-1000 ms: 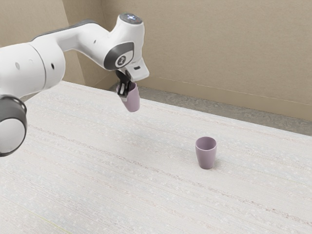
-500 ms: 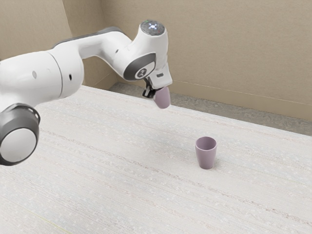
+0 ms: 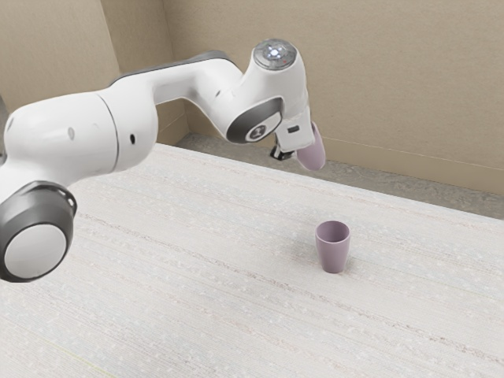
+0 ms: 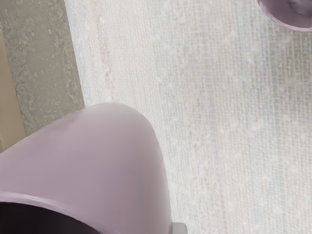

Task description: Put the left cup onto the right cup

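Note:
My gripper (image 3: 293, 151) is shut on a mauve cup (image 3: 312, 150), which hangs tilted in the air well above the table. The same held cup (image 4: 92, 165) looms large under my hand in the wrist view. A second mauve cup (image 3: 333, 246) stands upright on the table, below the held one and a little toward the exterior view's right. Its rim (image 4: 287, 12) peeks in at the corner of the wrist view, some way off from the held cup.
The pale textured table (image 3: 197, 283) stretches wide around the standing cup. Its far edge meets a grey floor strip (image 3: 409, 185) and beige walls (image 3: 394, 71). The grey strip (image 4: 41, 63) lies beside the held cup in the wrist view.
My arm has carried the held cup toward the exterior view's right and slightly higher, from left of centre to nearly above the standing cup. The standing cup has not moved.

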Controlling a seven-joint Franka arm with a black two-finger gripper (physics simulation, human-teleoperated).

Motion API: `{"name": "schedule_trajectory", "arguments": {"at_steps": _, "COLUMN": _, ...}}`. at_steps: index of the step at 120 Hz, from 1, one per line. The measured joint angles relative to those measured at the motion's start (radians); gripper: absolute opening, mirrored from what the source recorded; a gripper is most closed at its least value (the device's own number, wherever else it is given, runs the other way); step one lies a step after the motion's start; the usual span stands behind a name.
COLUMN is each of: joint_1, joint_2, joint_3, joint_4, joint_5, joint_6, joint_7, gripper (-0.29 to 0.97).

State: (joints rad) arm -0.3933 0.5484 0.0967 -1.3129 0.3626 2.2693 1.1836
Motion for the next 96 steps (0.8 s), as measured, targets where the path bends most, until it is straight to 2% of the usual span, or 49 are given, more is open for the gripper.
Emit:
{"name": "schedule_trajectory", "arguments": {"at_steps": 28, "joint_1": -0.051, "joint_2": 0.000, "joint_3": -0.002, "joint_4": 0.001, "joint_5": -0.008, "joint_6": -0.003, "joint_7": -0.007, "gripper": -0.11}}
{"name": "schedule_trajectory", "arguments": {"at_steps": 64, "joint_1": -0.079, "joint_2": 0.004, "joint_3": -0.006, "joint_4": 0.017, "joint_5": -0.039, "joint_6": -0.099, "joint_7": -0.029, "gripper": -0.11}}
{"name": "schedule_trajectory", "arguments": {"at_steps": 96, "joint_1": -0.101, "joint_2": 0.077, "joint_3": -0.012, "joint_4": 0.128, "joint_5": -0.053, "joint_6": -0.179, "joint_7": -0.041, "gripper": -0.11}}
